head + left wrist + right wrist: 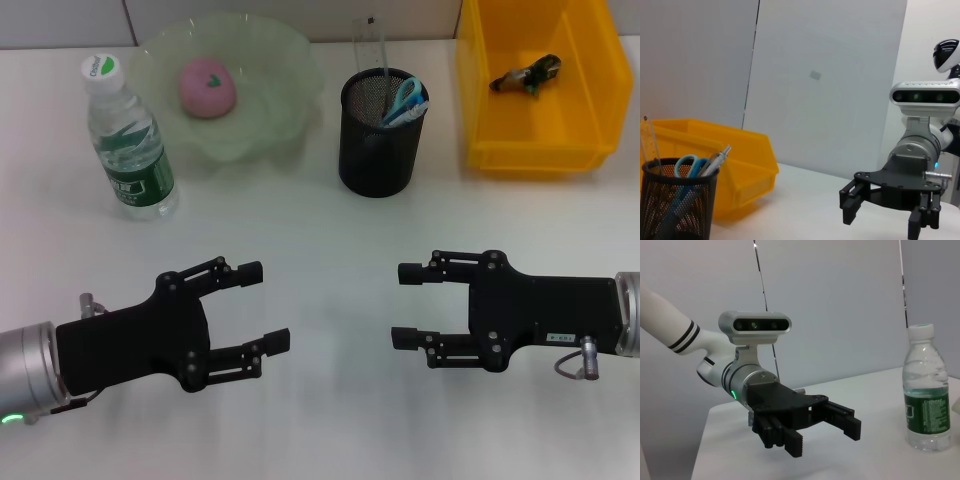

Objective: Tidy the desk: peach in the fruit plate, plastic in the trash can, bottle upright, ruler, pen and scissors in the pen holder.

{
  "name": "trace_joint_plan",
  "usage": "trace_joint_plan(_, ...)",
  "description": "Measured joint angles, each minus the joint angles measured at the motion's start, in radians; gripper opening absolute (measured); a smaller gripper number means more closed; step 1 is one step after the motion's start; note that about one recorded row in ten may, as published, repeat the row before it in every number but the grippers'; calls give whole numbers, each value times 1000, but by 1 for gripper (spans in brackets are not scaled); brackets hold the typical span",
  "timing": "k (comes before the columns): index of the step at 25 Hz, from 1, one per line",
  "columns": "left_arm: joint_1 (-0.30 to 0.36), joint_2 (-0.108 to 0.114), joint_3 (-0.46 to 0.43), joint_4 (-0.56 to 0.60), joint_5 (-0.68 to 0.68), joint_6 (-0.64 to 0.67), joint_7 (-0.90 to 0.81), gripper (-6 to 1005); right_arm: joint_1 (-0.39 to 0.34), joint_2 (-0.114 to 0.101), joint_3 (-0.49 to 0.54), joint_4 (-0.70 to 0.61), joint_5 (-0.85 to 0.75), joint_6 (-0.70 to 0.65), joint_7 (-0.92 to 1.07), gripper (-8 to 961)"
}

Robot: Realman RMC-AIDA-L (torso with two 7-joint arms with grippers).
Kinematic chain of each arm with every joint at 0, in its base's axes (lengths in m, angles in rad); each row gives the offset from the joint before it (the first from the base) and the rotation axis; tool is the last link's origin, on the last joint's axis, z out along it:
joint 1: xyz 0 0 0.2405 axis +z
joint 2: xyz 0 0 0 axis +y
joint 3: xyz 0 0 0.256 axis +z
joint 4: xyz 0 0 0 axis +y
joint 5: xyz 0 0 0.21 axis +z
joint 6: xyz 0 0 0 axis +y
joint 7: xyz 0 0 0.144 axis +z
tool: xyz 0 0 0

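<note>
A pink peach (208, 87) lies in the pale green fruit plate (285, 60) at the back. The bottle (128, 140) stands upright to its left, also seen as the bottle (926, 390). The black mesh pen holder (378, 140) holds a clear ruler (369, 45), blue-handled scissors (407, 97) and a pen (716, 159). Crumpled plastic (525, 75) lies in the yellow trash can (480, 90). My left gripper (260, 305) hangs open over the near left of the desk. My right gripper (403, 305) hangs open at the near right. Both are empty and face each other.
The white desk (320, 240) runs back to a grey wall. The yellow bin (740, 165) stands right behind the pen holder (675, 205) in the left wrist view.
</note>
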Motion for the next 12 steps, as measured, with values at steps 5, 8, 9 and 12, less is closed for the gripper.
trace_joint_plan(5,5,4,7,0,0,4,0,823,2,0,0,2,-1,2,0,710)
trace_joint_plan(8,5,8,12,1,0,5,0,822,2,1,0,2,-2,7,0,710)
trace_joint_plan(9,5,8,12,1,0,5,0,822,2,1,0,2,-2,7,0,710)
trace_joint_plan(12,4,10,19,1,0,6,0,822,2,2,0,2,-2,7,0,710)
